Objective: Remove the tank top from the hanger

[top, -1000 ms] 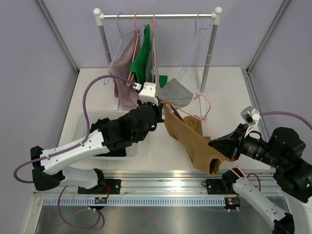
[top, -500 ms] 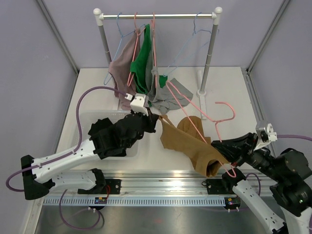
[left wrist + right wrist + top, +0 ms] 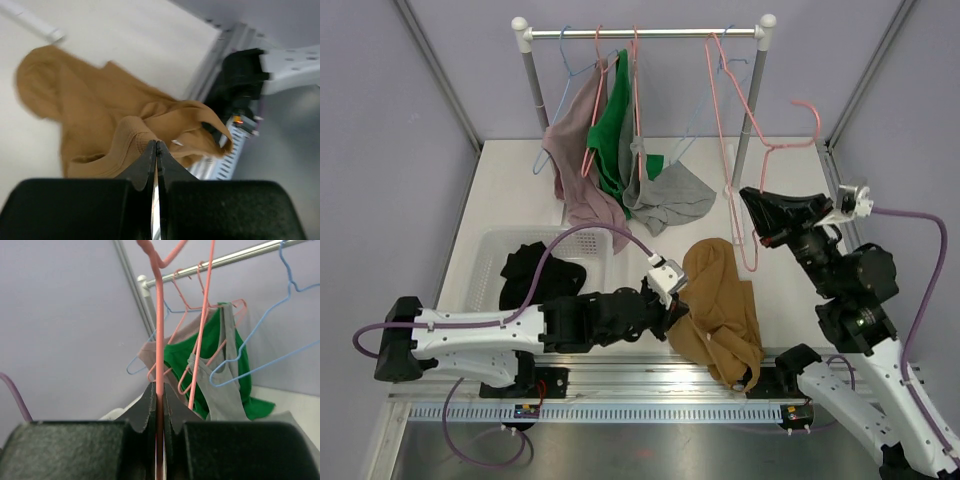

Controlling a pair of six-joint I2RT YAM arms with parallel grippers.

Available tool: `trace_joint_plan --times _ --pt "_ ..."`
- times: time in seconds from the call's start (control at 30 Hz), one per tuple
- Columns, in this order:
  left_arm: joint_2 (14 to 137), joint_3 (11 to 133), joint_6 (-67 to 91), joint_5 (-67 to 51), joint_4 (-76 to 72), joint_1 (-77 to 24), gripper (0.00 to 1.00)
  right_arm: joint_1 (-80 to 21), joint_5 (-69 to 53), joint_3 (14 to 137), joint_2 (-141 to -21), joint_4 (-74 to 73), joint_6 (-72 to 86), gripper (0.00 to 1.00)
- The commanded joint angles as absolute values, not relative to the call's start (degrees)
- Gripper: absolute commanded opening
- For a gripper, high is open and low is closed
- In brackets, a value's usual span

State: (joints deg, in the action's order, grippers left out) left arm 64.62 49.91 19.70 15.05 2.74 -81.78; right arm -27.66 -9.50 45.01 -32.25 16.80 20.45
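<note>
On the tabletop (image 3: 520,180), your tan tank top (image 3: 720,310) lies crumpled, left hand (image 3: 156,145) pinching its edge; right hand (image 3: 159,390) clamps the pink hanger (image 3: 159,330).

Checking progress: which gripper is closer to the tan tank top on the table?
Left. The left gripper pinches the edge of the tan tank top; the right gripper is raised beyond it, clamped on the pink hanger.

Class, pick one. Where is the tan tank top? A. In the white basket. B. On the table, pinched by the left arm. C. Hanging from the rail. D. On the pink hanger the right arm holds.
B: the tan tank top lies on the table with the left gripper shut on it; the pink hanger in the right gripper is bare.
</note>
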Motion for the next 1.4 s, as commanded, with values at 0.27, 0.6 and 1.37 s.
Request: trace_joint_plan --times 0.27,0.6,1.37 --pt "64.3 65.7 30.3 47.9 32.7 -81.6 0.99 -27.9 -4.2 76.7 -49.0 -27.7 22.5 0.0" --pt "54.1 67.1 29.9 47.9 49.7 -81.6 0.99 -27.9 2.4 86.8 -64.0 -31.2 27.1 0.0" --pt "44.5 56.3 28.1 48.2 45.4 -81.5 0.99 -26.4 4.2 114.3 -91.7 -27.3 19.5 0.0"
